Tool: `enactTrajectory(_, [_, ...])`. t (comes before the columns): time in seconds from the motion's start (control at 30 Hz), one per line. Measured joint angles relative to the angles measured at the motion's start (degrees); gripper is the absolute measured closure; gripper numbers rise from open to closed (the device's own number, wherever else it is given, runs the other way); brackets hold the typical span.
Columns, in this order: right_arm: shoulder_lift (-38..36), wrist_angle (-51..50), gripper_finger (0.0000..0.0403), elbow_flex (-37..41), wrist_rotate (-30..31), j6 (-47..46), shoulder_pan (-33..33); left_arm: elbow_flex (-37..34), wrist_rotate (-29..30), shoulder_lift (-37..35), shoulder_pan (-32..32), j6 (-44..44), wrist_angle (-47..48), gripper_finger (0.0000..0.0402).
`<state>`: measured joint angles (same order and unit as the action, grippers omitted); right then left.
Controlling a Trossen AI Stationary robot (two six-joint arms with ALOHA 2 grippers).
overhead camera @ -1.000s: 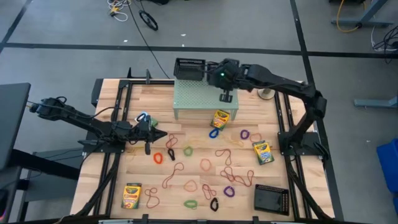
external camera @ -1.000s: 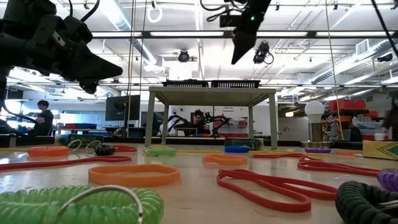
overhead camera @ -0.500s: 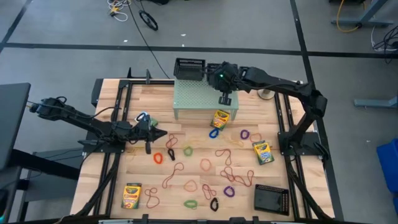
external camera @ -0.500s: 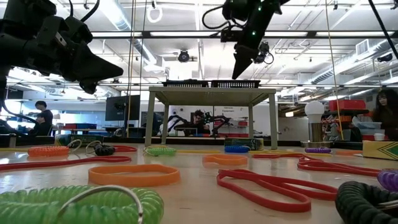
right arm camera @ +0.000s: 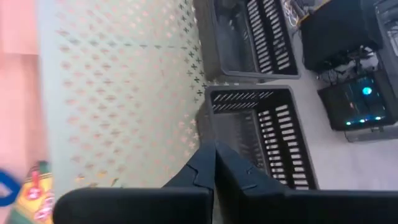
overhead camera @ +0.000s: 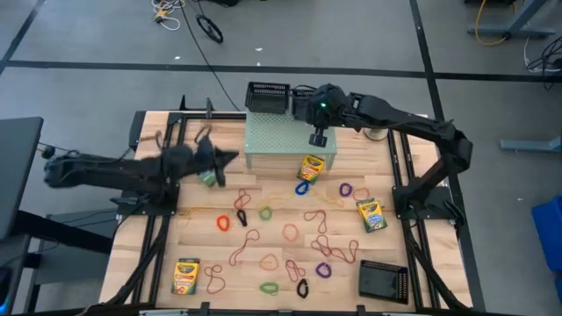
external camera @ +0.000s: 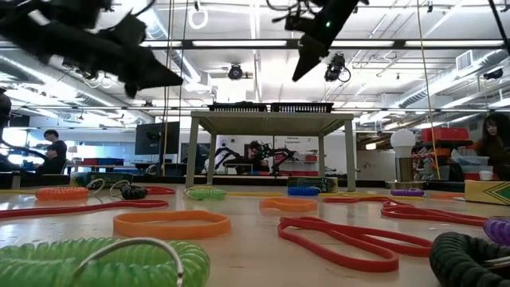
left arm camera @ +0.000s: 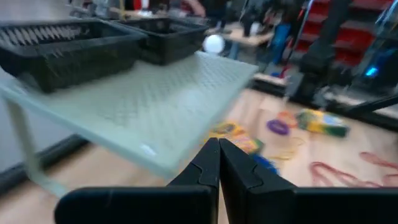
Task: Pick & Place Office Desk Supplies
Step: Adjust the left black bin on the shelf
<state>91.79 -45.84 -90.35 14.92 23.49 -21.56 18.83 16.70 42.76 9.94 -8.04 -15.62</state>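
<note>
Both grippers are clenched on nothing: the right gripper (overhead camera: pixel 320 138) hangs over the green riser (overhead camera: pixel 272 136) by the mesh trays (overhead camera: pixel 268 97), the left gripper (overhead camera: pixel 213 164) beside the riser's end. Crayon boxes (overhead camera: pixel 311 166) and rubber bands (overhead camera: pixel 290 232) lie scattered on the table (overhead camera: pixel 351 167); next the left gripper goes up to the trays

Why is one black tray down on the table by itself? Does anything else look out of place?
That black tray sits at the table's near right corner, while two others stand on the pale green riser. Rubber bands lie scattered loosely, and the crayon boxes lie at different angles.
</note>
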Motion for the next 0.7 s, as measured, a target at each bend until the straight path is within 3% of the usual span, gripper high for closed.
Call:
enactTrajectory(0.2, [-2.84,-0.62,0.0397,0.0,-1.44,-2.25,2.96,21.94,-14.86,5.67,18.6,10.04,20.03,0.0396])
enactTrajectory(0.4, [-3.17,0.28,0.0399,0.0,-1.48,-2.06,4.46,45.83,-26.34,24.58,27.96,17.85,36.03,0.0396])
enactTrajectory(0.7, [-3.17,-0.32,0.0397,0.0,-1.45,-1.69,3.93,70.66,-26.86,50.25,30.34,24.38,53.15,0.0396])
